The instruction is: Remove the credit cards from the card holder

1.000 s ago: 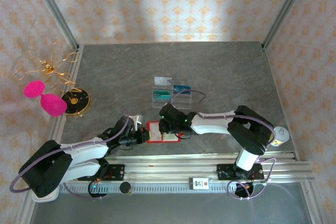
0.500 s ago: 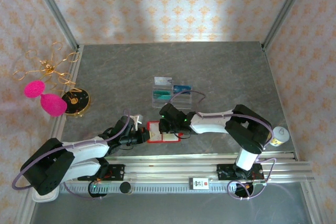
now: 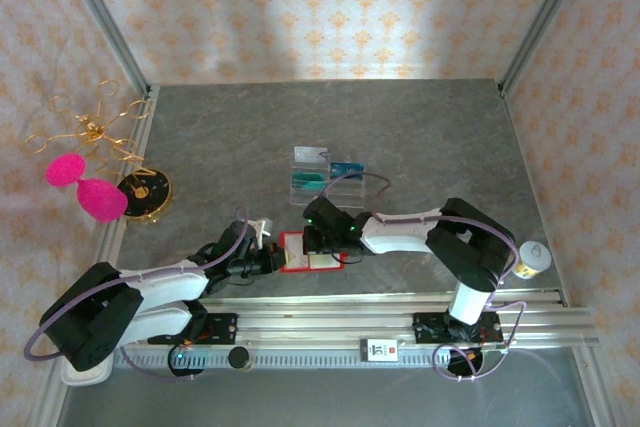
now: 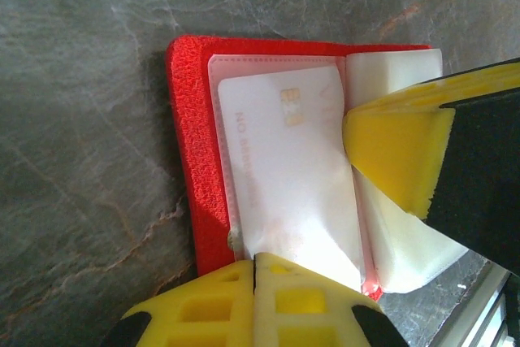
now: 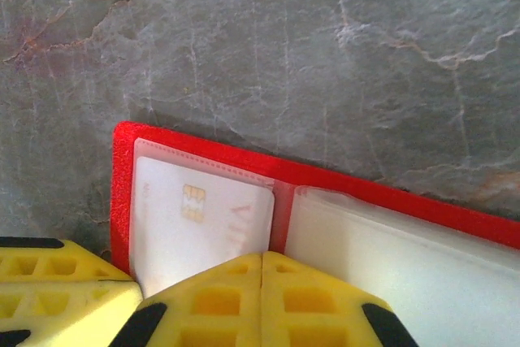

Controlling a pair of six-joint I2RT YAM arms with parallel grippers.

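The red card holder lies open on the table near the front edge. A whitish credit card with a gold chip sits in its clear sleeve. My left gripper is shut, its tips against the holder's edge beside that card. My right gripper is shut too, its tips at the card's corner by the red fold. Nothing shows between either pair of jaws. One yellow right finger lies over the holder's other half. A teal card, a blue card and a pale card are farther back.
A clear slotted tray stands behind the holder. Pink ornaments, gold wire and a black round disc lie at the left wall. A small bottle stands at the right. A metal rail runs along the near edge.
My right gripper's jaws have closed the last small gap and its arm has crept slightly left. The left gripper and the card holder stay put.
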